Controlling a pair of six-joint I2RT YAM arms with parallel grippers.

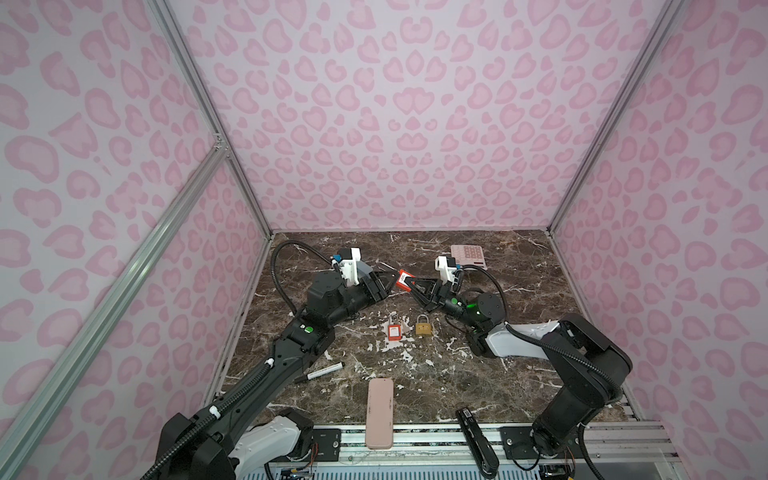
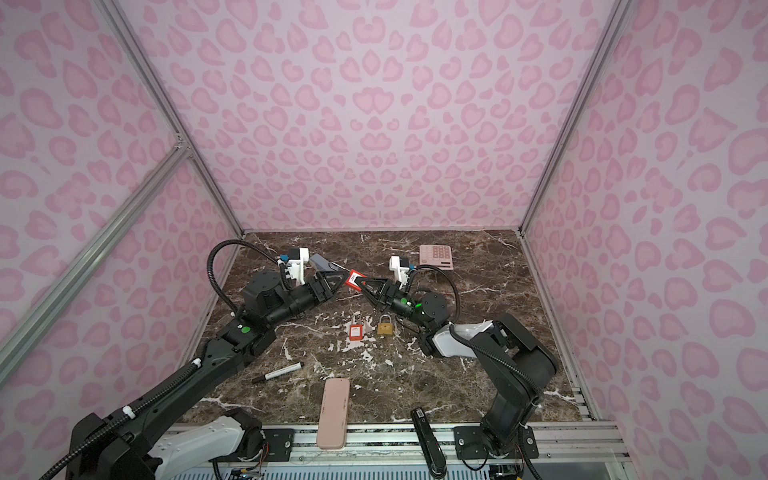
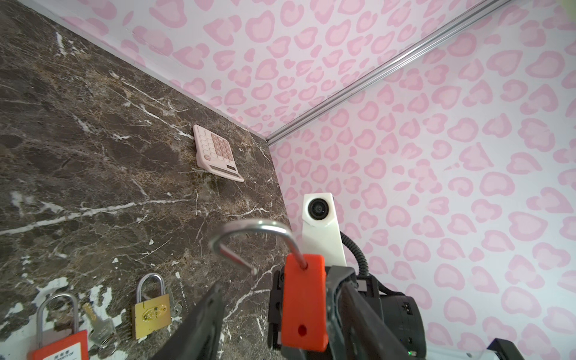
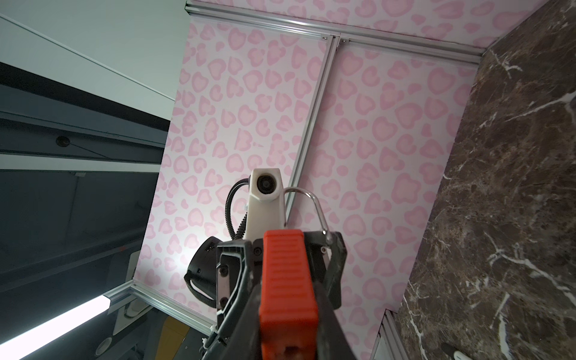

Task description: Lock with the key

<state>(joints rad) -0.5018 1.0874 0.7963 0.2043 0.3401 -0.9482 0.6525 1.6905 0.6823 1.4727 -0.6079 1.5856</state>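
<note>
Two pincers appear mid-handover: right pincer (image 1: 409, 286) pinches the open red padlock (image 1: 403, 279), left pincer (image 1: 392, 283) spread at its nine o'clock. Next, likely, closing the left pincer.

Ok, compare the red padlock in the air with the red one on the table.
Held padlock: shackle open; resting padlock: shackle closed. Held padlock is gripped aloft by the right gripper; resting padlock lies flat on the table beside a key. Both have red bodies and silver shackles.
</note>
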